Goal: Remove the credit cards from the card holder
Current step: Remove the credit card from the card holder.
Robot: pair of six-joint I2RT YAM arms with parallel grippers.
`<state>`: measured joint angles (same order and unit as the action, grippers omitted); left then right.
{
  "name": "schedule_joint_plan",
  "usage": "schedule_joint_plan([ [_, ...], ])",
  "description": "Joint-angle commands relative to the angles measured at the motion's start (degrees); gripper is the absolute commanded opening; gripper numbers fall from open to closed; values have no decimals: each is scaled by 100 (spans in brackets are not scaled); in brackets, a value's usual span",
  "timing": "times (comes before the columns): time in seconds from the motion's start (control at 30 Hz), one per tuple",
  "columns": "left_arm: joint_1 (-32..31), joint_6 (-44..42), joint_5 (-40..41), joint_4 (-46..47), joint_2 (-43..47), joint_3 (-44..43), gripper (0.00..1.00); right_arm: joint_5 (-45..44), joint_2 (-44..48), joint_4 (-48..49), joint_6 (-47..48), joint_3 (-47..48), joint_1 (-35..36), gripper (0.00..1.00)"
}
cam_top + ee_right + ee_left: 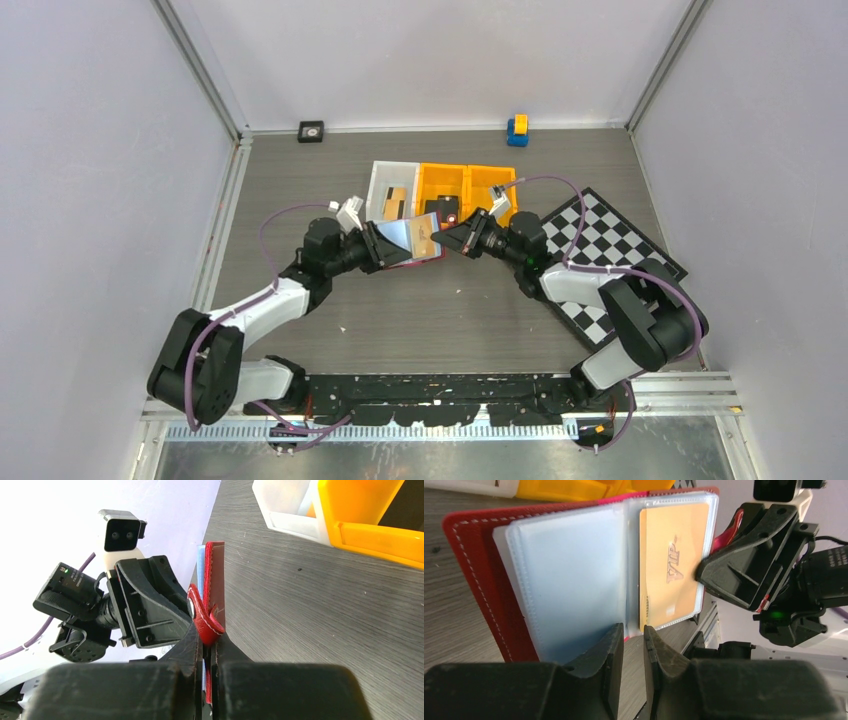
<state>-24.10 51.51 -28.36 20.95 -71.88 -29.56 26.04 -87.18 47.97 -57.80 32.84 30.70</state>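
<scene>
The red card holder (413, 262) is held open above the table between both grippers. In the left wrist view its red cover (474, 580) and pale clear sleeves face me, and an orange-beige credit card (671, 565) marked VIP sits in the right sleeve; the card also shows from above (428, 236). My right gripper (209, 647) is shut on the holder's edge (216, 580), just below the snap tab (202, 617); from above it is at the holder's right (447, 238). My left gripper (633, 632) is at the holder's lower edge, jaws a narrow gap apart with the table showing through; from above it is at the holder's left (372, 245).
Behind the holder stand a white bin (380, 190) with a tan piece inside and two orange bins (470, 178). A chequered board (600, 250) lies to the right under my right arm. A blue-and-yellow block (517, 130) and a small black object (311, 131) sit at the back wall.
</scene>
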Motion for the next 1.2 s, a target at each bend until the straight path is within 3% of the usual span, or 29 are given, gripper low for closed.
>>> schedule_joint_plan([
  [0.0, 204, 310, -367, 670, -13, 67, 24, 192, -5, 593, -174, 34, 33, 0],
  [0.2, 304, 758, -811, 1593, -169, 215, 24, 491, -360, 1273, -568, 69, 31, 0],
  [0.37, 410, 876, -857, 1558, -252, 230, 29, 667, -610, 1696, -848, 117, 33, 0],
  [0.53, 465, 999, -943, 1730, -323, 268, 30, 707, -630, 1819, -897, 109, 32, 1],
  [0.73, 632, 1583, -1261, 2960, -408, 510, 22, 692, -700, 1772, -917, 134, 36, 1],
  [0.9, 757, 1585, -1240, 2837, -369, 549, 25, 706, -761, 1848, -971, 135, 33, 0],
  [1.17, 757, 1984, -1468, 3584, -742, 574, 25, 794, -789, 2092, -1083, 136, 31, 0],
])
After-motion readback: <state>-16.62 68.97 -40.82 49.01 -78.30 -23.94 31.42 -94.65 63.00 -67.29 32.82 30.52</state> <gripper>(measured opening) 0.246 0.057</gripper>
